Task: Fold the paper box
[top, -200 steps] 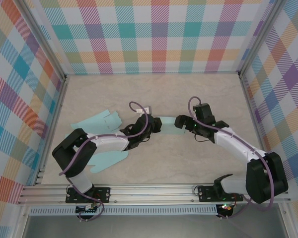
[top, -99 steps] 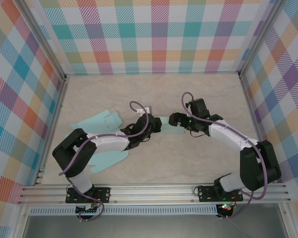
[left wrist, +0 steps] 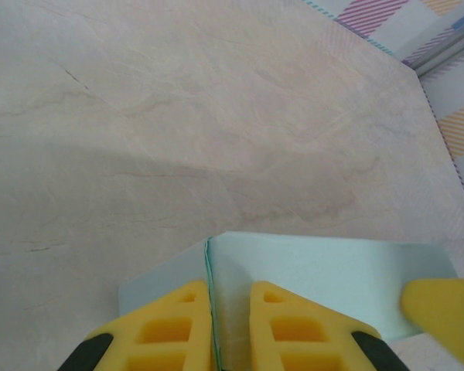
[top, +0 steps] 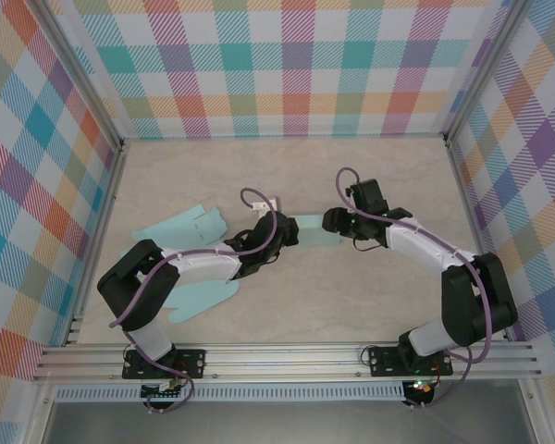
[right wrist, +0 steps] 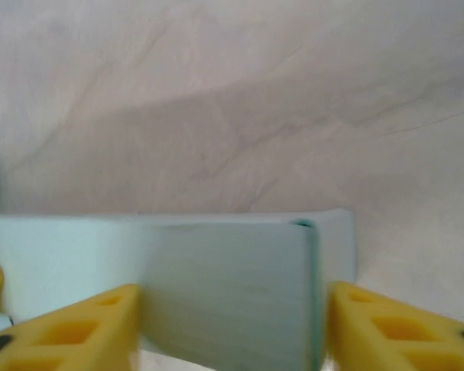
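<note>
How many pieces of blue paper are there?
3. The middle paper is at the centre of the table, the left paper lies flat on the left, and the near paper pokes out beside the left arm. The arm may hide more.

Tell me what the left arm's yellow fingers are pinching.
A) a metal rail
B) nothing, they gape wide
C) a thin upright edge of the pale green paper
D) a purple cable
C: in the left wrist view the left gripper is nearly closed on a raised fold of the pale green paper.
</note>
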You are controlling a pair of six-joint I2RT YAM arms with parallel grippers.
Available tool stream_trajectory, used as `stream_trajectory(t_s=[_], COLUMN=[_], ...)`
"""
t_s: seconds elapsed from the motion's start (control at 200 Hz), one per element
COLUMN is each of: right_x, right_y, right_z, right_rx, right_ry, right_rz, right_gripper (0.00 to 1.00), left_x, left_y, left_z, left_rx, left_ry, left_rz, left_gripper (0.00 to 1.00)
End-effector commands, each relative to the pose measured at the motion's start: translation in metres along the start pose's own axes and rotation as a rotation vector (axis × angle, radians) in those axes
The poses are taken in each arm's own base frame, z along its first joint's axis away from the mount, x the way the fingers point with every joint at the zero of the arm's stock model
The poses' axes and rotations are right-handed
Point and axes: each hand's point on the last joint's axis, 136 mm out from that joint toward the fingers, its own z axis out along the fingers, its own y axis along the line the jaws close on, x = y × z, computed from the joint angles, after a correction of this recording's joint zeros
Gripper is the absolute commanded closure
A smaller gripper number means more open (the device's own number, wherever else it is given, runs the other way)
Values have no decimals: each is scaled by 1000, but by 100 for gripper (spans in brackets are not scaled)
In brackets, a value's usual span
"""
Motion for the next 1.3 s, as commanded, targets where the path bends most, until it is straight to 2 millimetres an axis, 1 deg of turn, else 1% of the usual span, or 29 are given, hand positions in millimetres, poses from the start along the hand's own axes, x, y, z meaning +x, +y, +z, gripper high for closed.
stream_trajectory(t_s=[0.0, 0.035, 0.185, 0.37, 0.5, 0.625, 0.77, 0.94, 1.085, 1.17, 1.295], right_x=[29, 28, 25, 20, 21, 26, 29, 34, 46, 56, 71], right_y=[-27, -28, -29, -25, -27, -30, -32, -30, -35, -40, -45], right_z=[8, 6, 1, -4, -3, 0, 3, 0, -6, -7, -8], right_rx=[44, 29, -38, -127, -169, -187, -195, -218, -205, -182, -148], right_ry=[78, 73, 56, 31, 29, 34, 33, 20, 13, 21, 39], right_rz=[49, 61, 93, 123, 151, 165, 161, 135, 118, 114, 107], right_gripper=[54, 57, 63, 78, 90, 93, 94, 83, 80, 80, 80], left_x=[106, 106, 106, 107, 107, 108, 111, 114, 106, 108, 116], left_y=[107, 107, 110, 112, 111, 110, 110, 111, 103, 101, 104], left_z=[-13, -14, -14, -15, -14, -13, -10, -10, -16, -19, -23], left_rx=[-337, -340, -350, -356, -353, -348, -339, -298, -230, -214, -215], left_ry=[372, 372, 372, 372, 372, 376, 379, 356, 308, 302, 310], left_rz=[164, 166, 170, 173, 172, 171, 170, 142, 123, 135, 148], left_gripper=[91, 91, 91, 91, 91, 91, 91, 93, 92, 91, 91])
